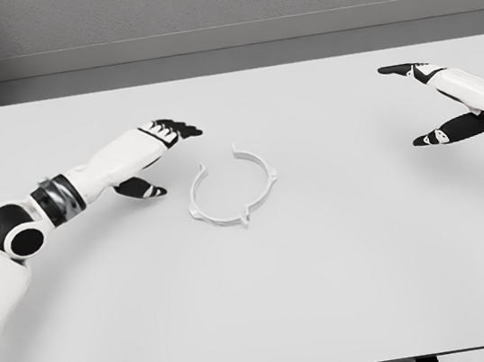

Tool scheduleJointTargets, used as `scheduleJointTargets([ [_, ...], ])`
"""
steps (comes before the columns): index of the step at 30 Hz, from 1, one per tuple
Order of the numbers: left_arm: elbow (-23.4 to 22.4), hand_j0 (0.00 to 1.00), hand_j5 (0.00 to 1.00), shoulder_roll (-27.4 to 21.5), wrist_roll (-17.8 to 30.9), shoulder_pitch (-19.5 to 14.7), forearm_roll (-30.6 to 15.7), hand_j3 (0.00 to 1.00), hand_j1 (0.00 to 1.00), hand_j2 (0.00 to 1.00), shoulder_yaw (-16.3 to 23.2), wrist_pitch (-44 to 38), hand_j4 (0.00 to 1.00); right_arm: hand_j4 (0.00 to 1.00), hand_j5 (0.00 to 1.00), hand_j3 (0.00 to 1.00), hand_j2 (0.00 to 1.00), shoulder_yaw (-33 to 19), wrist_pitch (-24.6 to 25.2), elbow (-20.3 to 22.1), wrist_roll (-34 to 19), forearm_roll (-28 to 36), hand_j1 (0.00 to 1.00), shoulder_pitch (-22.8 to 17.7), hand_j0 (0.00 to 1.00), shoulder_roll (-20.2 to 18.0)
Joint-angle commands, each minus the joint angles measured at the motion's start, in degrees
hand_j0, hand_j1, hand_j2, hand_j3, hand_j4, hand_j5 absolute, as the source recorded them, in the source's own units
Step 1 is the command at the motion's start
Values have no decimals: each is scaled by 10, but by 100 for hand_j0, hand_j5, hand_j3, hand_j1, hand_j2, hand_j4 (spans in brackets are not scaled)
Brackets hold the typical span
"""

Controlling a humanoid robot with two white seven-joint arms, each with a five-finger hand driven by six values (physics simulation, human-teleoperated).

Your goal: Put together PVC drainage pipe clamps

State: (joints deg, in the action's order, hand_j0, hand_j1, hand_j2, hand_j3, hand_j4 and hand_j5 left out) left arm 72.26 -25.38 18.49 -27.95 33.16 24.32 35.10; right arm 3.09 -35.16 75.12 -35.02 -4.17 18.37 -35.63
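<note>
Two white half-ring clamp pieces lie on the white table (261, 306) near its middle. The left half (202, 203) and the right half (260, 171) face each other and form a near-closed ring, with a gap at the top. My left hand (164, 156) hovers just left of the ring, fingers spread, holding nothing. My right hand (426, 103) is far to the right, well apart from the clamp, with fingers and thumb spread around nothing.
A grey wall and a floor strip run behind the table's far edge. The table's front edge lies near the bottom of the picture.
</note>
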Motion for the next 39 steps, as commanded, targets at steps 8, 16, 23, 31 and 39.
scheduleJointTargets([
  [8,61,100,100,-3,0,27,-6,100,100,100,1,-1,100,100,100,100,100,0,2,0,0,5,100,0,100,-1],
  [16,81,100,100,-5,0,41,-6,100,100,100,1,-1,100,100,100,100,100,0,2,1,0,5,100,-1,100,-1],
  [23,94,100,100,-10,0,52,-5,100,100,100,1,-1,100,100,100,100,100,0,2,1,0,5,100,-1,100,-2],
  [31,80,100,100,-7,1,57,1,100,100,100,1,-1,100,100,100,100,100,0,2,0,0,5,100,0,100,-1],
  [39,66,100,100,-4,1,56,3,100,100,100,1,-1,100,100,100,100,100,0,2,0,0,5,100,-1,100,-2],
])
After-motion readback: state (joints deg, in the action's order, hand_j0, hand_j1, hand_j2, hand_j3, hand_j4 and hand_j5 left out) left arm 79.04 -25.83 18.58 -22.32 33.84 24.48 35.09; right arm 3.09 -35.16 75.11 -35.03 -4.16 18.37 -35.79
